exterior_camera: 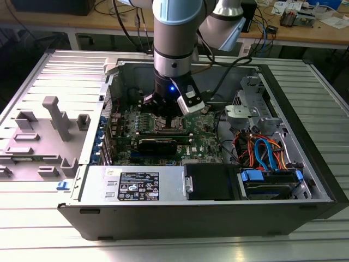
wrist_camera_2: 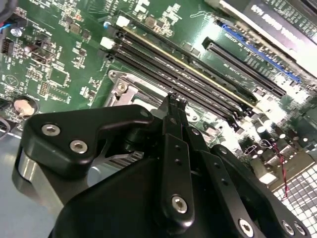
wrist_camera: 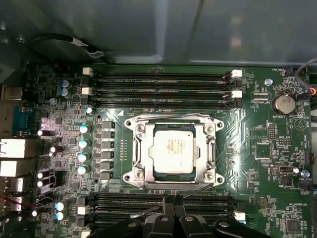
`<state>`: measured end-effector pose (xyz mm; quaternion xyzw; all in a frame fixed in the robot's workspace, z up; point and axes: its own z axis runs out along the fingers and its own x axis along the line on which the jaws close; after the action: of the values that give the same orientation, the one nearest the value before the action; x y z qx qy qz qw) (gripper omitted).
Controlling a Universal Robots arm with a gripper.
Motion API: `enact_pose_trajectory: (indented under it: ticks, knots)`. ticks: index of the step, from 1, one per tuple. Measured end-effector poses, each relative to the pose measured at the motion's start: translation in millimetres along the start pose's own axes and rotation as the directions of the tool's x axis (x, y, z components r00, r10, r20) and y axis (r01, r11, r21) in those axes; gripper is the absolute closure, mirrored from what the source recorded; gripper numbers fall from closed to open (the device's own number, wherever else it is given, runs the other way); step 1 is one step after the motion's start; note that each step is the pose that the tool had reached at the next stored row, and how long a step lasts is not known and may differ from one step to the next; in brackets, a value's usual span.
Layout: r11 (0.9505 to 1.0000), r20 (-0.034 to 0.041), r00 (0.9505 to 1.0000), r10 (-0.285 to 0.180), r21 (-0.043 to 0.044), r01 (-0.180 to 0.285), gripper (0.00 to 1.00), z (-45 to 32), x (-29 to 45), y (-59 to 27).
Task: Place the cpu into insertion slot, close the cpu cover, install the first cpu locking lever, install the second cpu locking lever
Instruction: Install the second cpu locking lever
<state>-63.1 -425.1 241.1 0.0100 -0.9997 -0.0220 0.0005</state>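
Observation:
The cpu (wrist_camera: 173,148), a silver-grey square, lies seated in the insertion slot (wrist_camera: 130,177) on the green motherboard. The cpu cover (wrist_camera: 141,148), a silvery frame, lies flat around it. A thin wire locking lever (wrist_camera: 198,189) runs slanted along one side of the socket, and another rod (wrist_camera: 173,117) lies along the opposite side. My gripper (wrist_camera: 173,201) has its black fingers together at the slanted lever, touching it or just above it. In the second wrist view the gripper (wrist_camera_2: 175,99) tips stand by the socket's edge (wrist_camera_2: 119,87). The exterior view has the gripper (exterior_camera: 166,112) low over the socket.
Long black memory slots (wrist_camera: 158,84) flank the socket on both sides. A row of capacitors (wrist_camera: 83,148) and a coin battery (wrist_camera: 283,103) sit nearby. The open case holds a power supply (exterior_camera: 136,183) and cabled drive bay (exterior_camera: 262,153). Grey fixtures (exterior_camera: 54,117) stand on the exterior view's left.

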Motion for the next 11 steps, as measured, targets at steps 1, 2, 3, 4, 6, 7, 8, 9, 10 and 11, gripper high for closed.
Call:
enact_pose_trajectory:
  ticks: [1, 2, 3, 4, 6, 7, 8, 9, 10, 11]
  knots:
    - [1.0, 0.0, 1.0, 0.0, 0.0, 0.0, 0.89, 0.0, 0.0, 0.0]
    - [1.0, -0.0001, 1.0, 0.0, 0.0, 0.0, 0.89, 0.0, 0.0, 0.0]
    - [1.0, 0.0, 1.0, 0.0, 0.0001, 0.0, 0.89, 0.0, 0.2, 0.0]
    - [1.0, -0.0001, 1.0, 0.0, 0.0001, 0.0, 0.89, 0.0, 0.2, 0.0]
    - [1.0, -0.0001, 1.0, 0.0, 0.0, 0.0, 0.89, 0.0, 1.1, 0.0]
    - [1.0, 0.0, 1.0, 0.0, -0.0001, 0.0, 0.89, 0.0, 1.9, 0.0]
    - [1.0, 0.0, 1.0, 0.0, -0.0002, 0.0, 0.89, 0.0, 2.0, 0.0]
    - [1.0, 0.0, 1.0, 0.0, -0.0002, 0.0, 0.89, 0.0, 2.0, 0.0]
    - [1.0, -0.0001, 1.0, 0.0, -0.0002, 0.0, 0.89, 0.0, 2.0, 0.0]
    - [1.0, 0.0, 1.0, 0.0, -0.0004, 0.0, 0.89, 0.0, 2.0, 0.0]
